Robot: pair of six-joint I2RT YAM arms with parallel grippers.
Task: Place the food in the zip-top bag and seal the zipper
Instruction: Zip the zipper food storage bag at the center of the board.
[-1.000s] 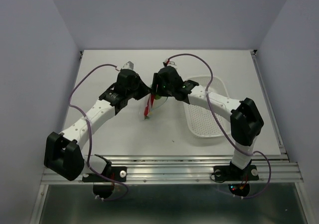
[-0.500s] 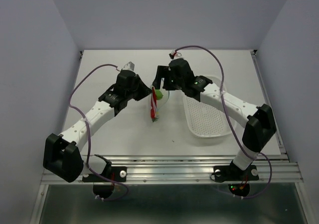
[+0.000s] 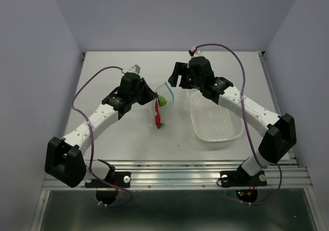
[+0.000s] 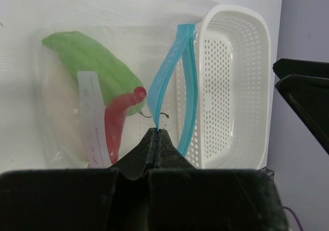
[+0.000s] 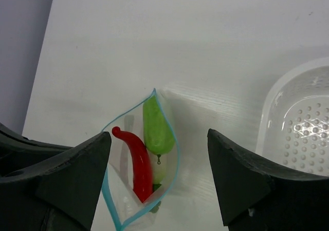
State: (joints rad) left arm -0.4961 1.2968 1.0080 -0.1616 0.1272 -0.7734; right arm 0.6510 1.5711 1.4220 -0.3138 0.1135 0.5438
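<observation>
The zip-top bag hangs at mid-table with its mouth open. My left gripper is shut on one side of the light blue zipper. The food lies inside the bag: a green cucumber-like piece, a red chili and a white radish. In the right wrist view the chili and the green piece show through the open mouth. My right gripper hovers above the mouth, open and holding nothing. From the top, the right gripper is just behind and to the right of the bag.
A white perforated basket lies right of the bag, under the right forearm, and holds nothing. In the left wrist view the basket sits just behind the bag's open edge.
The right gripper has opened wider and risen, moving slightly to the right. The bag's mouth now stands open. The left gripper kept its hold.
</observation>
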